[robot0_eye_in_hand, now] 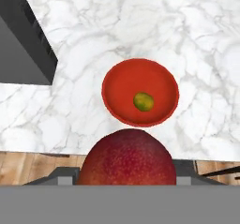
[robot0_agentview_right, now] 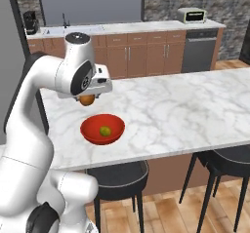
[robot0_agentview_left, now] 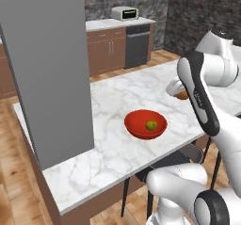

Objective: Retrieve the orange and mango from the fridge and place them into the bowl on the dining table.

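The red bowl [robot0_agentview_left: 146, 124] [robot0_agentview_right: 102, 129] [robot0_eye_in_hand: 140, 92] rests on the marble dining table [robot0_agentview_left: 117, 97] [robot0_agentview_right: 185, 110], near its front edge. A small yellow-green mango [robot0_agentview_left: 151, 124] [robot0_agentview_right: 104, 130] [robot0_eye_in_hand: 143, 101] lies inside it. My gripper [robot0_agentview_left: 182, 95] [robot0_agentview_right: 87, 100] [robot0_eye_in_hand: 126, 171] hovers above the table just beside the bowl, shut on the orange [robot0_agentview_left: 181, 95] [robot0_agentview_right: 87, 100] [robot0_eye_in_hand: 126, 157]. In the hand view the orange looks reddish and sits between the fingertips.
A tall grey slab [robot0_agentview_left: 47, 68] [robot0_eye_in_hand: 21, 45] rises at the table's left end, close to the bowl. Dark stools [robot0_agentview_right: 119, 176] stand under the front edge. Brown cabinets, a dark oven [robot0_agentview_right: 197, 49] and a toaster oven [robot0_agentview_left: 124, 13] line the back wall.
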Available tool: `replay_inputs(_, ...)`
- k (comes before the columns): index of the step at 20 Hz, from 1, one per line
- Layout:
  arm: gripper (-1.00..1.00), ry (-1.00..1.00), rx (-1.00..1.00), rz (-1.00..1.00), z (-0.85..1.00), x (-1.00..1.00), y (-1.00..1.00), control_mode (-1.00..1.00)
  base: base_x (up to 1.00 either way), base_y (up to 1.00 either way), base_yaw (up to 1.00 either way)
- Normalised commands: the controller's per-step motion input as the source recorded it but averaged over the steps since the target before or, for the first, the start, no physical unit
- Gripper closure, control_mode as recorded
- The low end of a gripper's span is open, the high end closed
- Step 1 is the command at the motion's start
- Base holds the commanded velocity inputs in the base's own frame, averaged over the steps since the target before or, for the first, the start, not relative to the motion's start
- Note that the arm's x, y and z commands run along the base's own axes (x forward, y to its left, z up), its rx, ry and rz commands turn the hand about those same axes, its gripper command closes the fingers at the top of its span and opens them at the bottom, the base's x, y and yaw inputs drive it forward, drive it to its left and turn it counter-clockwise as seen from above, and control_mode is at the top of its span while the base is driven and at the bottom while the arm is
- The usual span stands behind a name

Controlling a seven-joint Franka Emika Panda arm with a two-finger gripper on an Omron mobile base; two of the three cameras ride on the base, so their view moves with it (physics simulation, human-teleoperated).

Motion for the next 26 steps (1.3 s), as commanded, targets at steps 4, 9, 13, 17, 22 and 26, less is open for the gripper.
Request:
replay_inputs(4,1.0,0.03,-0.02,-0.08,-0.33,0.09,0.0,-1.0,0.0,0.0,0.0)
replay_inputs(9,1.0,0.12,0.0,0.0,-0.41,0.43,0.02,-1.0,0.0,0.0,0.0)
replay_inputs(13,1.0,0.08,0.0,0.0,-0.41,0.58,0.08,-1.0,0.0,0.0,0.0)
replay_inputs(17,1.0,0.06,0.0,0.0,-0.44,0.6,0.14,-1.0,0.0,0.0,0.0)
replay_inputs(22,1.0,0.04,-0.02,0.0,-0.45,0.44,0.18,-1.0,0.0,0.0,0.0)
replay_inputs(26,1.0,0.01,-0.02,0.0,-0.36,0.31,0.08,-1.0,0.0,0.0,0.0)
